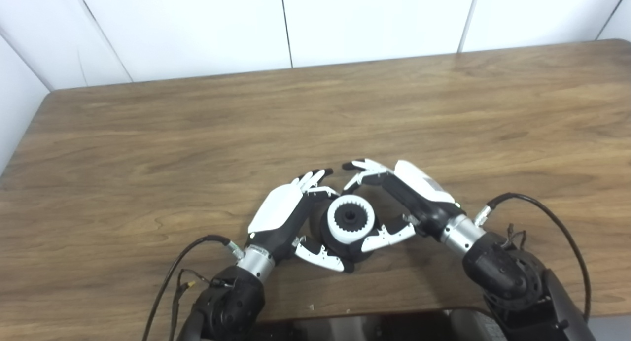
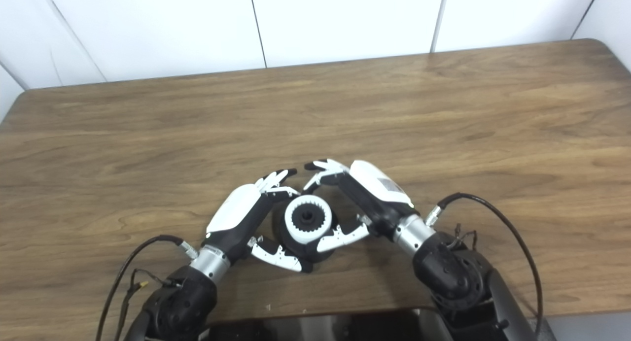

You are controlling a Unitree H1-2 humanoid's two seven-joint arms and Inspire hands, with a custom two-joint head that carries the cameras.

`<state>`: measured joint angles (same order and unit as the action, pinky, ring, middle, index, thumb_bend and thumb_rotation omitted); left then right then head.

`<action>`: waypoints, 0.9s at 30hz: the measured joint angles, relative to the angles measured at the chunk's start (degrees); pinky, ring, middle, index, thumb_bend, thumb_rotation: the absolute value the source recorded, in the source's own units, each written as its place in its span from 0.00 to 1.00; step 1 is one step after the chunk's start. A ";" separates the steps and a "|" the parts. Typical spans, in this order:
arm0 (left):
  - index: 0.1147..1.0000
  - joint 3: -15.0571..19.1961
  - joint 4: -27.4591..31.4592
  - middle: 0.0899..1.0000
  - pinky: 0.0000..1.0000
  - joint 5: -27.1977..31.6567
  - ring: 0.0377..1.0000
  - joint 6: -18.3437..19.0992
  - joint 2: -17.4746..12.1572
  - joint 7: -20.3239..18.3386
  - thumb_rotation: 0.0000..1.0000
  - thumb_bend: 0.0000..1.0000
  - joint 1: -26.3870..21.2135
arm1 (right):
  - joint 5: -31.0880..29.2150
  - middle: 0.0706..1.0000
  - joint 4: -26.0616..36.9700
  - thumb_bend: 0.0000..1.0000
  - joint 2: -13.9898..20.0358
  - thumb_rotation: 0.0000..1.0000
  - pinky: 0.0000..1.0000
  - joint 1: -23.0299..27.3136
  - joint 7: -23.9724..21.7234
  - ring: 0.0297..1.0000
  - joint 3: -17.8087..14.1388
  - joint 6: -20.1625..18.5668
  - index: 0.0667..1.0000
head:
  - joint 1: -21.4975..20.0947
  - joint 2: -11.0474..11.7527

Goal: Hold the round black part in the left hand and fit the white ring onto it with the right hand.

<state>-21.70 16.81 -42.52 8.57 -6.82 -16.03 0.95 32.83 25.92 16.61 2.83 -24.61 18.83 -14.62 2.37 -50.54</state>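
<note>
The wooden table (image 1: 443, 114) fills both views; the right eye view shows its far right corner rounding off, which the left eye view cuts away, while the left eye view shows more of the white wall beside its left end. Both arms enter from the near edge and meet near the table's front middle. The left hand (image 1: 283, 215) cups the round black part (image 1: 331, 235) from its left side, fingers curled over the far side and thumb under the near side, but not clamped on it. The right hand (image 1: 411, 195) curves in from the opposite side, its fingers (image 1: 365, 169) arching beyond the part and almost meeting the left fingertips, its thumb (image 1: 387, 236) touching the near right rim. Whether it grips or only rests there cannot be told. The white ring (image 1: 351, 219), toothed inside, sits on top of the black part, between both palms.
</note>
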 measured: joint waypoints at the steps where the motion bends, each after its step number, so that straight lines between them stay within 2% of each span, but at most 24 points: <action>1: 0.52 0.04 0.00 0.98 1.00 -0.01 1.00 0.00 0.00 0.00 0.28 0.98 0.00 | 0.00 0.97 0.19 0.93 0.31 0.52 0.91 0.14 -0.50 0.97 0.10 -0.13 0.87 | -0.17 0.00; 9: 0.52 0.04 0.00 0.98 1.00 0.01 1.00 0.00 -0.14 0.00 0.27 0.98 -0.01 | -0.02 0.99 0.52 1.00 0.61 0.55 0.91 0.62 -2.15 0.98 0.14 -0.74 0.99 | -0.26 0.00; 22: 0.52 0.12 0.00 0.98 1.00 0.18 1.00 0.00 -0.15 0.00 0.27 0.98 -0.02 | -0.92 1.00 0.82 1.00 0.72 0.57 0.93 0.91 -3.34 1.00 -0.23 -1.85 1.00 | -0.35 0.09; 27: 0.52 0.12 0.00 0.98 1.00 0.18 1.00 0.00 -0.16 0.00 0.27 0.98 -0.02 | -1.61 1.00 0.83 1.00 0.79 0.55 0.93 0.90 -3.47 1.00 -0.49 -2.32 1.00 | -0.61 0.53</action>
<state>-21.58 16.81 -42.34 8.57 -6.98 -16.04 0.94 31.22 26.75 17.40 3.73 -28.08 18.34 -16.94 1.76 -50.01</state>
